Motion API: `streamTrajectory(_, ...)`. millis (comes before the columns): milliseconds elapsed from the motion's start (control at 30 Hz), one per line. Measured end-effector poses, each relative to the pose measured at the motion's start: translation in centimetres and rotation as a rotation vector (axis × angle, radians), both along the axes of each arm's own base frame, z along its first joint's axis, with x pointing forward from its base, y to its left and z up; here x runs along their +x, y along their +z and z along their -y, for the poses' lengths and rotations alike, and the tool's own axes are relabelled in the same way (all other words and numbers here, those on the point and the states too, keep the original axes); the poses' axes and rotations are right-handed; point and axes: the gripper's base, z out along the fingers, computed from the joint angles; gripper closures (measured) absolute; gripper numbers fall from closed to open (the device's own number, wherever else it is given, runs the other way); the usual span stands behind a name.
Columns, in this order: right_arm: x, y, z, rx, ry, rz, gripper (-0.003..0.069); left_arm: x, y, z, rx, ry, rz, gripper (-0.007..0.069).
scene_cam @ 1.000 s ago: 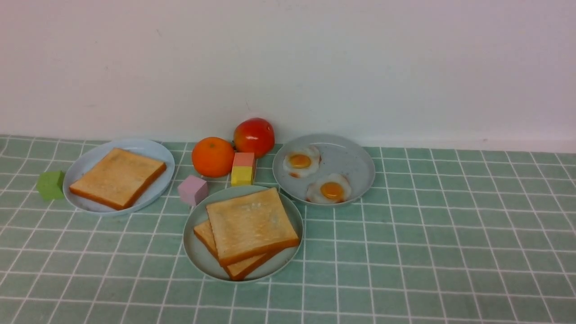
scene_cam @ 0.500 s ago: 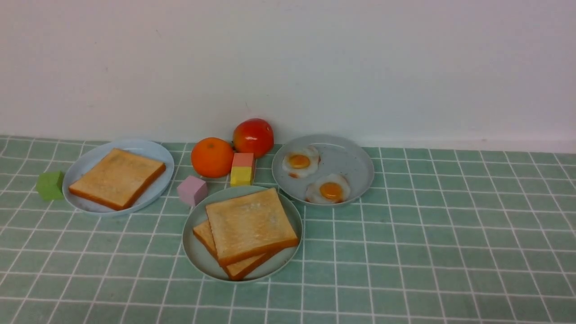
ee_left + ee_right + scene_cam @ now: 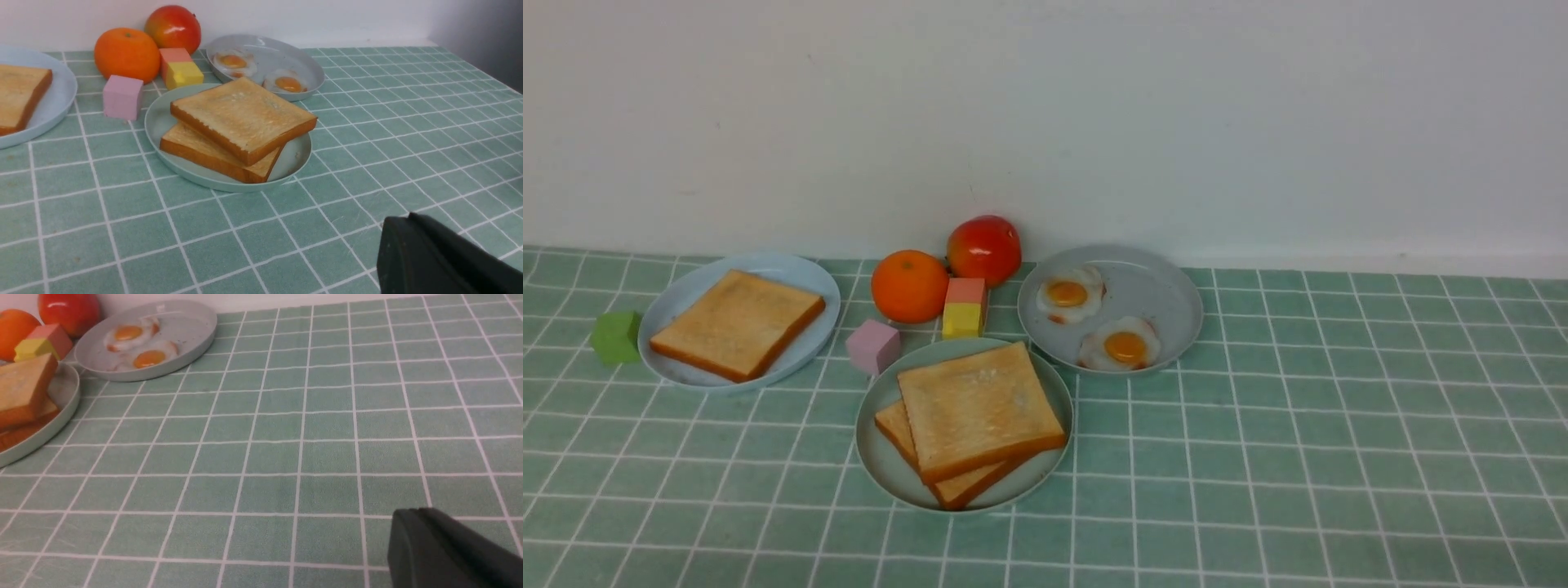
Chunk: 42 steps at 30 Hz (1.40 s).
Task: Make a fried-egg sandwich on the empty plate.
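A counter point(image 3: 1298, 457) covered in a green cloth with a white grid carries a light blue plate point(image 3: 686, 296) at the left, holding a single toast slice point(image 3: 737, 323), with a green cube point(image 3: 615, 336) just beside its left rim. Near the white wall sit an orange point(image 3: 909, 285) and a red apple point(image 3: 984, 248), with a pink-over-yellow block point(image 3: 965, 307) in front of them and a pink cube point(image 3: 873, 345) to its left. The greyish-blue plate point(image 3: 1160, 286) at the right holds two fried eggs point(image 3: 1070, 295).

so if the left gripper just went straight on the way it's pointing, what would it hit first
Probably the mint-green plate with its two stacked toast slices: the left gripper, shut, points across bare tiled cloth toward it. Depth and exact aim are uncertain, so it might pass just beside the plate.
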Motion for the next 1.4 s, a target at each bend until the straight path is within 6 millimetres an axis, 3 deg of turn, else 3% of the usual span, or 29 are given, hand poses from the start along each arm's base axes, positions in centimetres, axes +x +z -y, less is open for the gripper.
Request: streamTrajectory(1400,0.0,0.01,0.0,0.002,0.0,0.001,0.0638,0.27,0.03,-0.44,0.082,0.062,0.055,0.0603)
